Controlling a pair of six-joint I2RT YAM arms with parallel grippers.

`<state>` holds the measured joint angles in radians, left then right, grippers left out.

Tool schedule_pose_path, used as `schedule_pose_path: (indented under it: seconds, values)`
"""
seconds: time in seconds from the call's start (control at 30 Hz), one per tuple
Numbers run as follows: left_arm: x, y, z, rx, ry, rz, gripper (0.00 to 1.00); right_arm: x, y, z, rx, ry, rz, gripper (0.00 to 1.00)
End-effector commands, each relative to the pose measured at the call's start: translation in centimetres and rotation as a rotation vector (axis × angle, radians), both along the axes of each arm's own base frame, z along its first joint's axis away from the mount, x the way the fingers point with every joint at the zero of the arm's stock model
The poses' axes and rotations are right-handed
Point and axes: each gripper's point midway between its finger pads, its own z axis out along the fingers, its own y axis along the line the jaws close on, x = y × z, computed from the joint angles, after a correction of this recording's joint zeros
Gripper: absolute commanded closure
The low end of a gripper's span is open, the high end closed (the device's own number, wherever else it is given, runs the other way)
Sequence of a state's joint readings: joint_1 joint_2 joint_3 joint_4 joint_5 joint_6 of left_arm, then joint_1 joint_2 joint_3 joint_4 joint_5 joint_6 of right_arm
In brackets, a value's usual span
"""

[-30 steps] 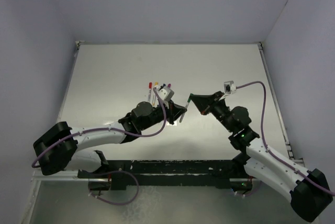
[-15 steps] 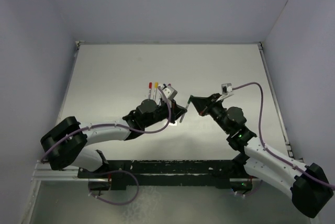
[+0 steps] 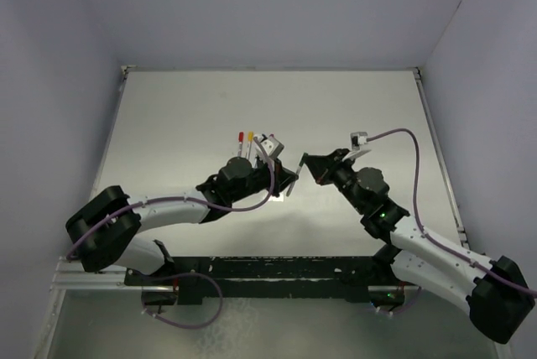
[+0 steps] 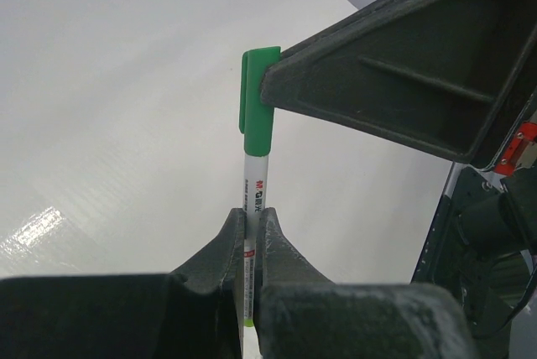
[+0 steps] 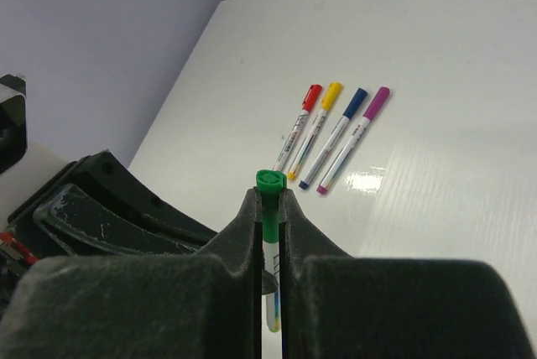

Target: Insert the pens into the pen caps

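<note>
The green pen (image 4: 254,179) is up in the air between the two arms, above the table (image 5: 436,82). The green cap (image 4: 256,116) sits over its tip. The left gripper (image 4: 252,216) is squeezed tight on the white barrel, around the middle. The right gripper (image 5: 268,200) is squeezed tight on the cap, and only the cap's round top pokes out above its fingers.

The cap looks like it is on, but I cannot tell if it is pushed all the way down (there may be a little gap hiding behind the fingers).

I think the job now is to press the two together. To do that well, the cap and pen should stay in one straight line. The push should go right along the pen, slow and firm, with no bending or twisting, or the thin barrel could slip through the fingers.

The other four pens (image 5: 329,131) lie side by side on the table, partly hidden from above by the left arm. They wear red, yellow, blue and purple caps.
</note>
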<state>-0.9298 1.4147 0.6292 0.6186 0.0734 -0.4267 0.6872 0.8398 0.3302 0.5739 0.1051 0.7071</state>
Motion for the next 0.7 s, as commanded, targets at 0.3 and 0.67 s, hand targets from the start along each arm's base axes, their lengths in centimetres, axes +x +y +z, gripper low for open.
schedule_pose_path:
  seconds: [0.3,0.67]
  values:
    - [4.8,1.8,-1.3,0.042,0.075,0.240,1.00,0.7,-1.4,9.9,-0.122,-0.153,-0.083,0.47]
    - [9.8,2.7,-5.3,0.292,0.179,0.400,1.00,-0.7,-6.7,10.3,-0.185,-0.109,-0.248,0.28]
